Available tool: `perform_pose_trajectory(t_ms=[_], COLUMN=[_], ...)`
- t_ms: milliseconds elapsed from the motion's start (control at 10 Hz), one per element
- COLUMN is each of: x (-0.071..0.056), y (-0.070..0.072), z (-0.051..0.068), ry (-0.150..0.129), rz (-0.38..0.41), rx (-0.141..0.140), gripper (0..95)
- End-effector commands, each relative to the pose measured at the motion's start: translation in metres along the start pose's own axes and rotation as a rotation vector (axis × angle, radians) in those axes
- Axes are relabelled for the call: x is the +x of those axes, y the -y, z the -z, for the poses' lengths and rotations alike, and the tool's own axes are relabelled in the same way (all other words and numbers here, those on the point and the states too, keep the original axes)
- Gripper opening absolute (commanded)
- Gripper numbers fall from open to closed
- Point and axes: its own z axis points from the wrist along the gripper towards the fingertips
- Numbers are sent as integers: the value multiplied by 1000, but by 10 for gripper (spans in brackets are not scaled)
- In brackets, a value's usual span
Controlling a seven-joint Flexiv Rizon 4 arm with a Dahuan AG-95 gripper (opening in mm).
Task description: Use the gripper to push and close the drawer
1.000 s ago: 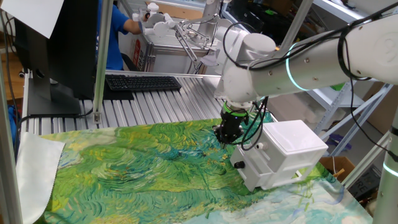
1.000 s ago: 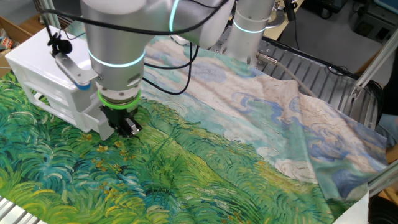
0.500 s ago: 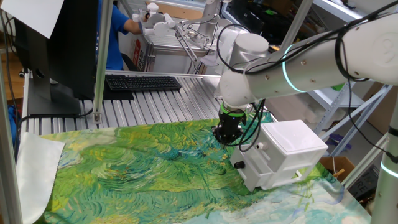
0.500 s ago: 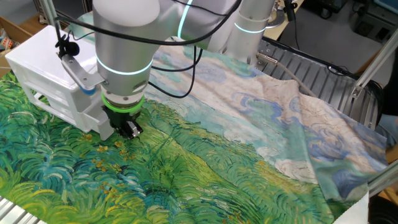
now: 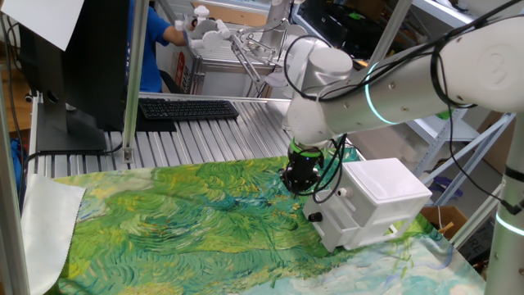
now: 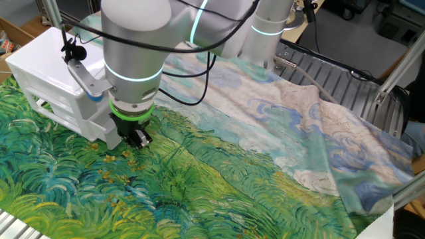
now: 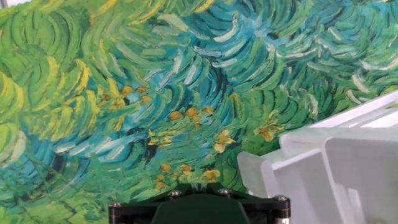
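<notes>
The pincer (image 5: 298, 182) is hanging low over the painted surface (image 5: 180, 221), just beside the white box's front, probably lining up to shove the lower drawer (image 5: 331, 223); it is closed

A: Arm (image 5: 385, 82) look? quick.
B: Big, white-silver, fat rounded joints. Cyan lit ring (image 5: 370, 100) round one link; same rings in the other fixed view.
A: Wrist?
B: Green ring (image 6: 131, 112) just above the gripper (image 6: 136, 138). Gripper small, black, two-fingered.
A: Cables?
B: Black ones, looped along the arm & down past the wrist. White bracket (image 6: 86, 78) on the side of the link.
A: Hand view?
B: Only a black plate (image 7: 199, 209) at bottom edge w/ silver screws. Fingers not visible there.
</notes>
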Motion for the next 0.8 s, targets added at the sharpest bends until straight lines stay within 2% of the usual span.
perform_pose_trajectory(t_ms=[100, 200, 300, 400, 800], x=[-1, -1, -1, -1, -1], y=[1, 1, 1, 2, 9], z=[-2, -2, -2, -3, -7], ry=[4, 6, 12, 14, 18], rz=[-2, -1, 0, 1, 10], rx=[15, 20, 42, 50, 59], gripper=[0, 0, 0, 0, 0])
